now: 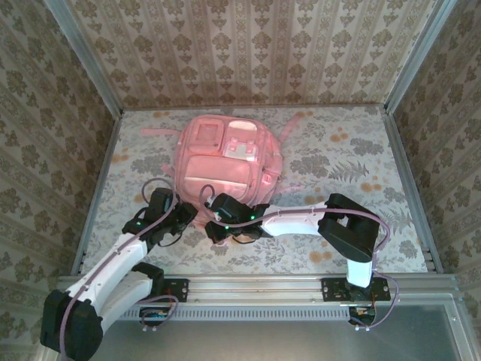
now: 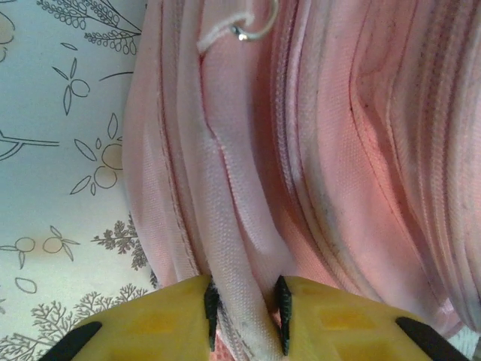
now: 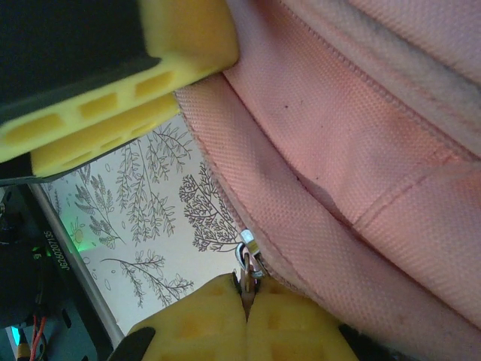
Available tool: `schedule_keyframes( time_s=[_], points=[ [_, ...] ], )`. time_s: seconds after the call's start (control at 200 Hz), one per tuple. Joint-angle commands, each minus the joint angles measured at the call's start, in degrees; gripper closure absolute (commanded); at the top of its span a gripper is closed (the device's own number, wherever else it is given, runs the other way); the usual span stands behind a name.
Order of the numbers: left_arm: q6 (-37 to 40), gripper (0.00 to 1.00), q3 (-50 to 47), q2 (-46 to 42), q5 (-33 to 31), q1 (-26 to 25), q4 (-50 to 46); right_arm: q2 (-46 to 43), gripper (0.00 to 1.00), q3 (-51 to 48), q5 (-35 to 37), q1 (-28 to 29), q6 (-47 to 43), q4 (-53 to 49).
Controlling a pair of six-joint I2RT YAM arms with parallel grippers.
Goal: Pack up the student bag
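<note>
You have one student bag (image 1: 225, 162) here, big and pink. It lies flat on the surface (image 1: 338, 165) with its front pockets facing up. There are two arms and two pincers. Both pincers sit at the near edge of the student bag, close beside each other. The left pincer (image 1: 177, 218) is at the bag's near left corner. The right pincer (image 1: 218, 227) is by the middle of the bag's near edge.

Look at your left pincer (image 2: 245, 304) through its own camera. Its two yellow fingers (image 2: 158, 323) stand only a little way apart. One long fold (image 2: 229, 226) of pink cloth from the student bag runs down between them. Both fingers are closing on that fold, one on each side, but the pincer is not squeezing it yet. Further up the bag from the fold you see one small silver ring (image 2: 255, 30) on a bit of white cord.

Now look at your right pincer (image 3: 246, 295). Its two yellow fingers (image 3: 293, 316) are pressed right together with no gap. One small metal zip pull (image 3: 246, 256) sticks out from between the tips, so the pincer is pinching it. The zip pull sits right at the bag's edge, where the pink cloth meets the flowery surface. One more yellow pad (image 3: 184, 45) with a black back rests against the bag's edge, a little way along from the zip pull. It is a finger of your left pincer.
</note>
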Motion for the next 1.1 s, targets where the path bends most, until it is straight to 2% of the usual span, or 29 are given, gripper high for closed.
schedule_keyframes(
  time_s=[0.0,0.185,0.275,0.645,1.095],
  points=[
    [1.7,0.76,0.8,1.4,-3.5,-0.3,2.7,0.6,1.00,-0.5,1.9,-0.3,-0.1,-1.5],
    [4.2,0.94,2.5,2.3,-6.0,-0.3,2.4,-1.7,1.00,-2.1,3.9,-0.3,-0.7,-4.8],
    [4.5,0.98,2.5,2.2,-6.6,-0.3,2.2,-3.4,1.00,-3.3,5.0,-0.3,-0.9,-6.2],
    [4.7,1.00,4.5,1.1,-6.7,0.2,0.7,-8.4,1.00,-6.0,8.4,-0.3,-2.3,-13.0],
    [6.1,1.00,6.9,-1.5,-5.3,3.2,-2.0,-16.5,1.00,-13.5,12.0,-2.9,-2.6,-14.8]
  ],
)
